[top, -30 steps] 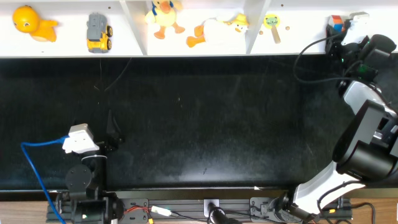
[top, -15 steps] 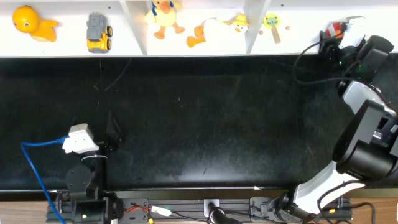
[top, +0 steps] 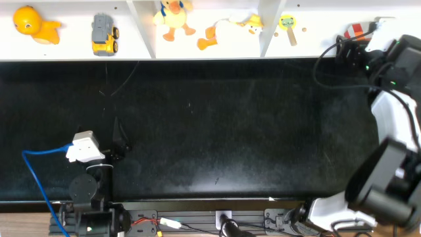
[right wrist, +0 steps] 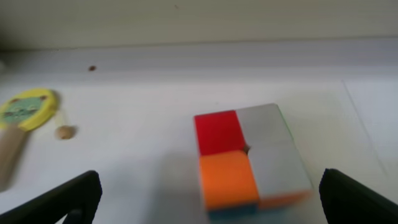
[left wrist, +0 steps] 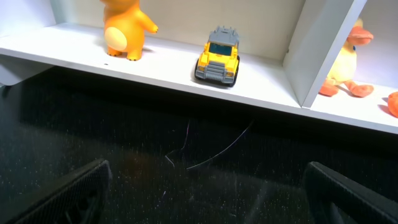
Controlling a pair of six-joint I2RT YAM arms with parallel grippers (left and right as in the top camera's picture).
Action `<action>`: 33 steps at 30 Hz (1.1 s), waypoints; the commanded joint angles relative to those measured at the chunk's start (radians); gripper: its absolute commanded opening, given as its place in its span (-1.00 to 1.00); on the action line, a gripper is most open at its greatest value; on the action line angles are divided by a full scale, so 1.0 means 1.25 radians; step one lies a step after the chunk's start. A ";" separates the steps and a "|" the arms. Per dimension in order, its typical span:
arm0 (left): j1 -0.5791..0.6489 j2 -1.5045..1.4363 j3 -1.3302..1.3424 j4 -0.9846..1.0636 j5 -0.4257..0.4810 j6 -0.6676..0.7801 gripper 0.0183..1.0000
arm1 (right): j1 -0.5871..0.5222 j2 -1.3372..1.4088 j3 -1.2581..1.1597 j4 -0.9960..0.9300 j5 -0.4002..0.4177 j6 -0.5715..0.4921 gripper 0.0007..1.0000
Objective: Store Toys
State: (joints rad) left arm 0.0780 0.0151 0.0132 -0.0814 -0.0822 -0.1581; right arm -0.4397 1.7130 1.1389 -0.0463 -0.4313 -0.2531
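A colour cube with red, orange and grey faces rests on the white shelf, at the shelf's far right end in the top view. My right gripper is open, its fingers wide to either side of the cube and not touching it. My left gripper is open and holds nothing, well above the black table at the front left, facing the shelf. Stored on the shelf are an orange duck, a yellow truck, a yellow plush duck, a white goose and a round paddle toy.
White dividers split the shelf into compartments. A blue cable loops beside the left arm's base. A thin wire lies on the table below the truck.
The right arm has drawn back slightly from the cube. The cube stays at nearly the same spot on the shelf. The left arm has not moved.
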 commanded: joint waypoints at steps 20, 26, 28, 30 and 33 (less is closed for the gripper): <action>-0.006 -0.010 -0.004 0.002 0.010 -0.003 0.99 | 0.029 -0.525 0.002 -0.540 -0.030 -0.002 0.99; -0.006 -0.010 -0.004 0.002 0.010 -0.003 1.00 | 0.126 -0.576 0.002 -0.595 -0.041 -0.020 0.99; -0.006 -0.010 -0.004 0.002 0.010 -0.003 1.00 | 0.168 -0.579 0.002 -0.609 -0.042 -0.019 1.00; -0.006 -0.010 -0.004 0.002 0.010 -0.003 1.00 | 0.214 -0.579 0.002 -0.613 -0.041 -0.009 1.00; -0.006 -0.010 -0.004 0.002 0.010 -0.003 1.00 | 0.278 -0.577 0.002 -0.612 -0.042 0.040 0.99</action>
State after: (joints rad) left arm 0.0780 0.0151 0.0132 -0.0811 -0.0795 -0.1581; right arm -0.1436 0.9997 1.1385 -0.8124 -0.4671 -0.2474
